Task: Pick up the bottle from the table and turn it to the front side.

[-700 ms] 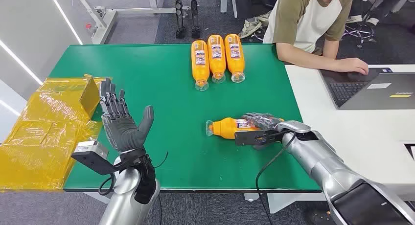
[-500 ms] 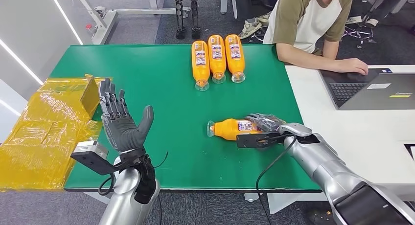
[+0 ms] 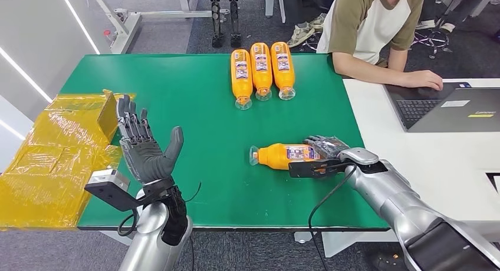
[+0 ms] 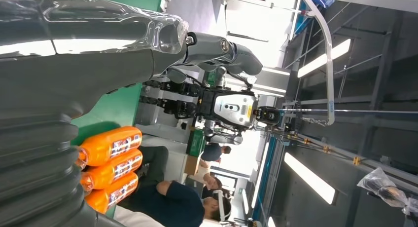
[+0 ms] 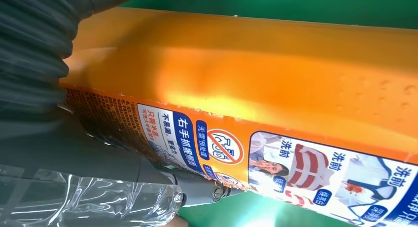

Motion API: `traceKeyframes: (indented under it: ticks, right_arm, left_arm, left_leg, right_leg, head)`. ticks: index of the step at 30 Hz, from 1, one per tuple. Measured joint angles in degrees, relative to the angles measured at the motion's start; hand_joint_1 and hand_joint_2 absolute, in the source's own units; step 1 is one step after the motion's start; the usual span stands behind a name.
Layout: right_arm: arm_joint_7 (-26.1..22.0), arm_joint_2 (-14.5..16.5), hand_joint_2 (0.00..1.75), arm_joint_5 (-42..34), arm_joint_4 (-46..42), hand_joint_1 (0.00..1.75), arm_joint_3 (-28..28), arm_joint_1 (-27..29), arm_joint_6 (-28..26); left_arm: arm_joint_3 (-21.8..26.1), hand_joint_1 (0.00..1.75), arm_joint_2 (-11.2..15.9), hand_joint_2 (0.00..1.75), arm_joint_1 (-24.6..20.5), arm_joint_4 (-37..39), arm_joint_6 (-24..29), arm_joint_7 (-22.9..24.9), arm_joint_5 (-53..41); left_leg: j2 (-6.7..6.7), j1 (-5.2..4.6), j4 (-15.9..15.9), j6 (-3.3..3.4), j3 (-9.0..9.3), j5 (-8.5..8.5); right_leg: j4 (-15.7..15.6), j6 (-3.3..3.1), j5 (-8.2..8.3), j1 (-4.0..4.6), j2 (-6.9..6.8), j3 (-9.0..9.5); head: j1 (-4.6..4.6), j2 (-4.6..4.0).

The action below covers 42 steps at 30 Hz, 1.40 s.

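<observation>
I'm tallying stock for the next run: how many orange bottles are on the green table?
4: three lie side by side at the far edge; the fourth bottle lies nearer, the right hand on it.

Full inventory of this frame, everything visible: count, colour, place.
bottle: 1, orange, lying on its side at mid-table, cap toward the robot's left.
row of bottles: 3, orange, lying side by side at the table's far edge.
table: 1, green.
yellow wrapped bundle: 1, at the table's left edge.
white desk: 1, right of the table.
laptop: 1, grey, on the desk.
person: 1, typing on the laptop.
left hand: raised, fingers apart, holding nothing.
right hand: open around the lying bottle's base end.
</observation>
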Motion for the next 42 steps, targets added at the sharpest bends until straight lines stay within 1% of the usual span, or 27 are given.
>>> traceKeyframes:
  ticks: [2,3,6,7,11,18,20,24,25,27,29,31,33,35,38,40,42]
  right_arm:
    - [0.01,0.01,1.75,-0.01,0.07,0.01,0.13,-0.04,-0.04]
    - [0.05,0.04,1.75,0.01,0.11,0.35,0.16,-0.06,-0.09]
    - [0.39,0.36,1.75,0.12,0.35,1.65,0.27,-0.07,-1.01]
    - [0.51,0.56,1.75,0.17,0.5,1.75,0.33,-0.01,-1.73]
    - [0.72,1.67,1.75,0.08,1.16,1.75,0.51,0.82,-6.66]
    - [-0.18,4.67,1.75,-2.26,1.31,1.75,-0.68,4.45,-19.35]
    - [-0.84,5.67,1.75,-2.52,0.98,1.75,-1.46,5.29,-20.78]
    - [-2.2,7.27,1.75,-2.81,0.69,1.75,-2.68,5.6,-20.4]
    - [-2.66,7.64,1.75,-3.13,0.67,1.75,-3.03,5.7,-21.11]
    - [-3.96,8.51,1.75,-4.54,0.38,1.75,-4.07,6.52,-25.33]
    - [-6.66,9.84,1.75,-7.48,-0.93,1.75,-6.16,8.3,-33.8]
    - [-10.75,11.62,1.75,-11.4,-3.44,1.75,-9.31,10.37,-43.05]
    - [-15.01,13.33,1.75,-15.1,-6.59,1.75,-12.63,12.34,-48.99]
    - [-19.39,14.77,1.75,-18.74,-9.73,1.75,-15.43,14.13,-51.45]
    - [-25.13,16.67,1.75,-23.39,-13.15,1.75,-18.7,16.22,-52.06]
    - [-27.58,17.82,1.75,-25.14,-14.44,1.75,-20.21,17.1,-52.08]
    - [-28.98,18.95,1.75,-26.23,-15.04,1.75,-21.0,17.58,-52.07]
  left_arm:
    - [0.0,0.0,0.0,1.75,0.0,0.0,0.01,0.0,0.0]
    - [0.0,0.0,0.0,1.75,0.0,0.0,0.03,0.0,0.0]
    - [0.01,0.0,0.0,1.75,0.01,0.0,0.15,0.0,0.0]
    - [0.02,0.0,0.0,1.75,0.01,-0.01,0.16,0.0,0.0]
    - [0.02,0.0,0.05,1.75,0.04,-0.15,-0.31,0.0,-0.17]
    - [0.2,0.0,0.07,1.75,0.05,-0.2,-2.5,0.0,-1.32]
    - [0.25,0.0,0.07,1.75,0.03,-0.2,-2.6,0.0,-1.67]
    - [0.46,0.0,0.07,1.75,0.02,-0.2,-2.15,0.0,-1.86]
    - [0.53,0.0,0.07,1.75,0.02,-0.2,-1.97,0.0,-1.86]
    - [0.62,0.0,0.06,1.75,0.04,-0.2,-1.52,0.0,-1.96]
    - [0.68,0.0,0.03,1.75,0.08,-0.19,-1.03,0.0,-2.13]
    - [0.74,0.0,-0.03,1.75,0.07,-0.1,-0.74,0.0,-2.24]
    - [0.77,0.0,-0.12,1.75,-0.02,0.44,-0.81,0.0,-2.2]
    - [0.78,0.0,-0.25,1.75,-0.25,1.64,-1.6,0.0,-1.61]
    - [0.79,0.0,-0.5,1.75,-0.87,4.09,-3.94,0.0,-0.05]
    - [0.79,0.0,-0.74,1.75,-1.61,6.09,-5.79,0.0,0.96]
    - [0.78,0.0,-1.03,1.75,-2.45,8.52,-8.09,0.0,1.83]
  left_leg:
    - [0.0,0.0,0.0,0.0,0.0,0.0]
    - [0.0,0.0,0.0,0.01,0.0,0.01]
    - [0.01,0.01,0.0,0.03,0.02,0.02]
    - [0.02,0.01,0.0,0.03,0.02,0.02]
    - [0.04,0.01,-0.01,0.03,0.04,0.02]
    - [0.04,0.02,-0.01,0.02,0.04,0.02]
    - [0.08,0.02,-0.01,0.02,0.06,0.02]
    - [0.09,0.02,-0.02,0.02,0.06,0.02]
    - [0.08,0.02,-0.03,0.02,0.05,0.02]
    - [0.05,0.02,-0.03,0.02,-0.01,0.03]
    - [0.02,0.02,-0.03,0.0,-0.08,0.05]
    - [0.03,0.02,-0.03,-0.01,-0.12,0.06]
    - [0.01,0.02,-0.03,-0.02,-0.14,0.05]
    - [-0.01,0.02,-0.04,-0.02,-0.18,0.05]
    - [0.02,0.01,-0.04,-0.02,-0.25,0.05]
    - [0.05,0.01,-0.04,-0.02,-0.27,0.05]
    - [0.06,0.01,-0.04,-0.02,-0.27,0.05]
  right_leg:
    - [0.0,0.0,0.0,0.0,0.0,0.0]
    - [0.0,0.0,0.0,0.0,0.0,0.0]
    - [0.0,0.0,0.0,0.0,0.01,0.02]
    - [0.0,0.0,0.01,0.0,0.01,0.02]
    - [0.0,0.03,0.03,0.0,0.03,0.02]
    - [0.01,0.03,0.03,0.01,0.04,0.02]
    - [0.01,0.02,0.04,0.01,0.08,0.01]
    - [0.01,0.02,0.03,0.01,0.09,0.01]
    - [0.01,0.02,0.03,0.02,0.08,0.0]
    - [0.02,0.02,0.03,0.01,0.05,-0.02]
    - [0.03,0.02,0.03,0.01,0.02,-0.09]
    - [0.04,0.02,0.03,0.01,0.03,-0.16]
    - [0.03,0.02,0.02,0.01,0.03,-0.2]
    - [0.03,0.02,0.0,0.01,0.02,-0.24]
    - [0.03,0.01,0.0,0.01,0.04,-0.32]
    - [0.03,0.01,0.0,0.0,0.04,-0.35]
    - [0.03,0.01,0.01,0.0,0.05,-0.36]
  head:
    - [0.0,0.0]
    - [0.0,0.0]
    - [0.0,0.0]
    - [0.01,0.0]
    - [0.01,0.0]
    - [0.01,0.0]
    - [0.01,0.0]
    - [0.0,0.0]
    - [0.01,0.0]
    - [0.01,0.0]
    - [0.02,0.0]
    - [0.01,0.0]
    - [0.0,-0.01]
    - [0.01,-0.01]
    - [0.01,0.0]
    - [0.01,-0.01]
    - [0.02,-0.01]
